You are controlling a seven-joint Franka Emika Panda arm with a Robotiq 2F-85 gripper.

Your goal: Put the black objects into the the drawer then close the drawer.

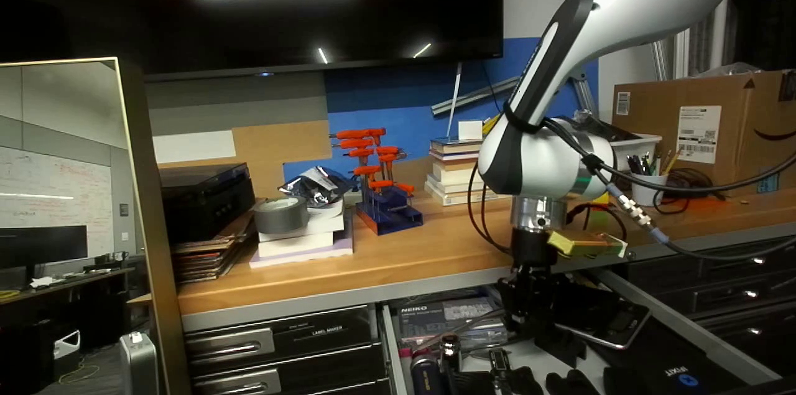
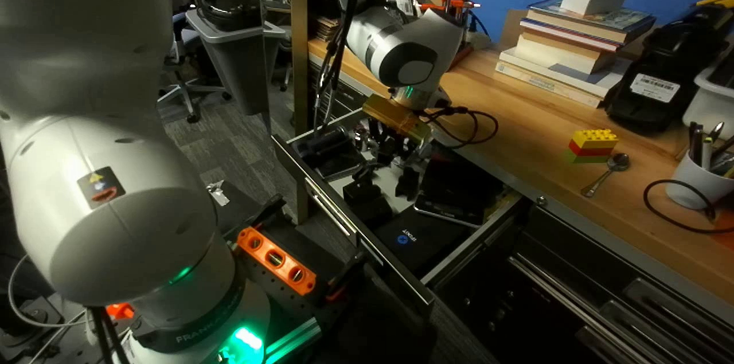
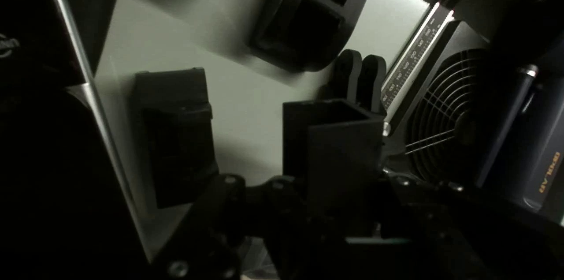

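Note:
The drawer (image 1: 696,333) is pulled open, and its front with the pale handle strip (image 2: 332,203) shows in an exterior view. My gripper (image 1: 522,323) points down inside it, also seen in an exterior view (image 2: 390,149). In the wrist view my gripper (image 3: 343,183) is closed on the taller, hollow, square-mouthed black piece (image 3: 341,152), a finger against each side. Whether this piece touches the drawer floor I cannot tell. The low blocky black piece (image 3: 178,139) lies on the pale drawer floor beside my gripper, also in both exterior views (image 1: 563,345) (image 2: 408,183).
The drawer also holds a dark tablet (image 1: 603,314), a black iFixit case (image 2: 418,238), a NEIKO box (image 1: 448,320), a caliper (image 3: 416,50), a fan (image 3: 454,103) and a larger black part (image 3: 313,11). The wooden countertop (image 1: 448,233) stands above and behind the drawer.

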